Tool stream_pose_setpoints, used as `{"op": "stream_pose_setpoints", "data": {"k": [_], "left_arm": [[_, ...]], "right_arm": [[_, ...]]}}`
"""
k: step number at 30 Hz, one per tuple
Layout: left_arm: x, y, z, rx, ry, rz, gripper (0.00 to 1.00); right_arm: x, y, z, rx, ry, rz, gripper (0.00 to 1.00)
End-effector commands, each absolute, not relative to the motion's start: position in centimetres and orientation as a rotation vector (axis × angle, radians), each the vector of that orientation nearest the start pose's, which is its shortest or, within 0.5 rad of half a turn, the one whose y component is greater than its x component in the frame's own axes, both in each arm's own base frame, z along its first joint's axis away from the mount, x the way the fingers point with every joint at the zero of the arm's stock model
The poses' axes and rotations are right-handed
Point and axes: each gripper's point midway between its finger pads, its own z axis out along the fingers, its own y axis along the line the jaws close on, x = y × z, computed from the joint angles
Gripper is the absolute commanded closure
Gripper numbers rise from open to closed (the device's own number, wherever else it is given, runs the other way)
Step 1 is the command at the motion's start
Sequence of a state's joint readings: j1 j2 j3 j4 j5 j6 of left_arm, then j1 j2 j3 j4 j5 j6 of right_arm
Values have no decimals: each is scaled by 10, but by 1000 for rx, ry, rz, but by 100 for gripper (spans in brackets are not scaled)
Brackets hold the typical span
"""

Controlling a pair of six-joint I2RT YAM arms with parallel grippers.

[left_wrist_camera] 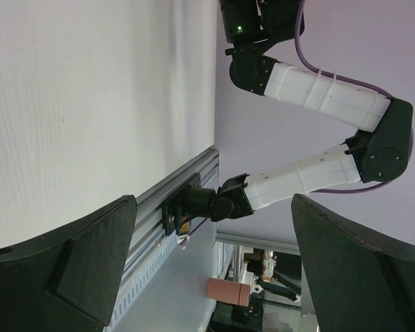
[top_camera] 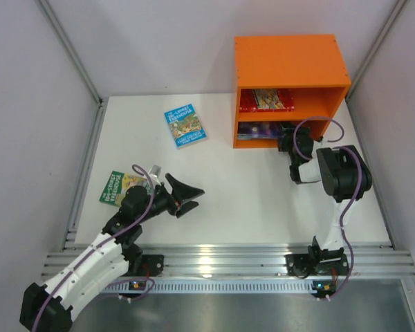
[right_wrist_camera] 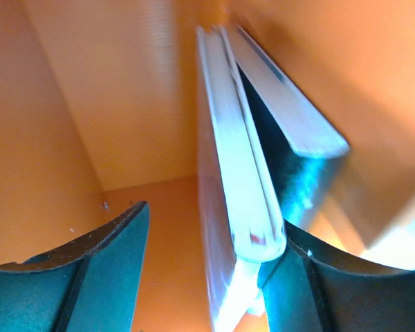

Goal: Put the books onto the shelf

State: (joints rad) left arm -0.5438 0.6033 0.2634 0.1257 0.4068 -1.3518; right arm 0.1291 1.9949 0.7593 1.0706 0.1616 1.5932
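- Your right hand (top_camera: pixel 286 133) sits released in the shelf's (top_camera: pixel 290 62) lower compartment, books (right_wrist_camera: pixel 235 173) between its fingers.
- Your left hand (top_camera: pixel 192 196) hangs spread, empty, over open bench (top_camera: pixel 249 200).
- Book titles unreadable.

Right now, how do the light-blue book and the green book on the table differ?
The light-blue book lies fully in view in the middle of the table, left of the shelf. The green book lies near the left edge, partly hidden by the left arm. The light-blue book sits farther from the arm bases and the green book nearer. Their covers are blue and green. Both lie flat, cover up, outside the shelf, and neither is held.
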Motion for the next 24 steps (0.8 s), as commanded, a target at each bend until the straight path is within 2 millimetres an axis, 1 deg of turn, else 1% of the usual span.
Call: {"op": "stream_pose_setpoints", "data": {"k": [1,3,4,5,7,9,10,11,14,15,16,17,22,24], "left_arm": [[170,-227,194,-487,2022,-1651,2],[169,-226,193,-498,2024,-1648,2],[169,-225,193,-499,2018,-1649,2],[168,-225,196,-493,2008,-1656,2],[166,-223,197,-494,2012,-1651,2],[164,-222,199,-487,2005,-1648,2],[163,-220,201,-485,2002,-1644,2],[162,-219,201,-487,2003,-1642,2],[160,-217,204,-489,1983,-1640,2],[160,-216,206,-488,1977,-1645,2],[159,-215,202,-504,1991,-1634,2],[158,-214,203,-503,1990,-1635,2],[156,-212,206,-499,1990,-1624,2],[155,-212,206,-499,1996,-1619,2]], "right_arm": [[500,106,149,1330,1306,1250,39],[495,107,137,1375,1372,1204,39],[495,108,142,1365,1382,1199,38],[493,108,137,1377,1410,1183,38],[491,109,141,1365,1418,1186,38],[488,110,134,1386,1467,1170,38],[489,112,139,1377,1481,1172,38],[486,114,130,1399,1532,1144,38],[483,120,126,1395,1604,1106,38],[482,121,126,1395,1611,1107,39],[480,122,123,1405,1616,1105,40],[479,122,121,1414,1616,1106,43],[472,123,109,1441,1628,1086,47],[473,125,106,1440,1624,1091,51]]}}
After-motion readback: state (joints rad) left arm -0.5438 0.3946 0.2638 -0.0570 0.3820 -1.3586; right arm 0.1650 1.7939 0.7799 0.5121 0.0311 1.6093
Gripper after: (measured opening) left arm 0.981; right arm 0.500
